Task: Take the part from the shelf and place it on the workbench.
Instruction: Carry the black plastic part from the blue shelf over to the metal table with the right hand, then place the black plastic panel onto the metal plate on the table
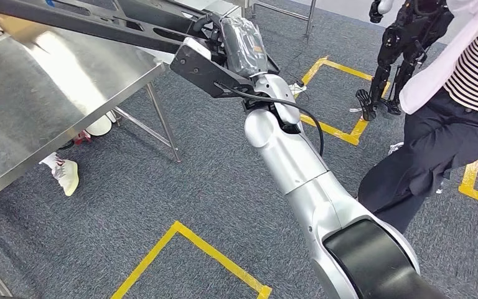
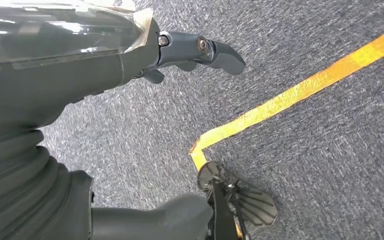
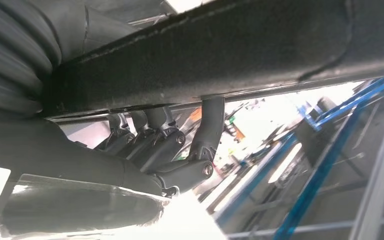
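The right hand [image 1: 239, 47] is clamped on the long black metal bar part [image 1: 87, 25], which reaches over the shiny steel workbench [image 1: 31, 106]. The left hand [image 2: 130, 55] hangs over the grey carpet floor [image 1: 162, 187] with yellow tape lines [image 1: 193, 246], its fingers apart and holding nothing. A person in a striped shirt [image 1: 473, 68] stands near.

Grey carpet [image 1: 162, 193] — yellow tape lines [image 1: 193, 249]

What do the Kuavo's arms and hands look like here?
The right arm has glossy silver shells, a black rounded cover near the shoulder and a black cable looped outside at the wrist. The right hand is dark grey under clear plastic wrap. The left hand has a grey ribbed cuff and dark jointed fingers.
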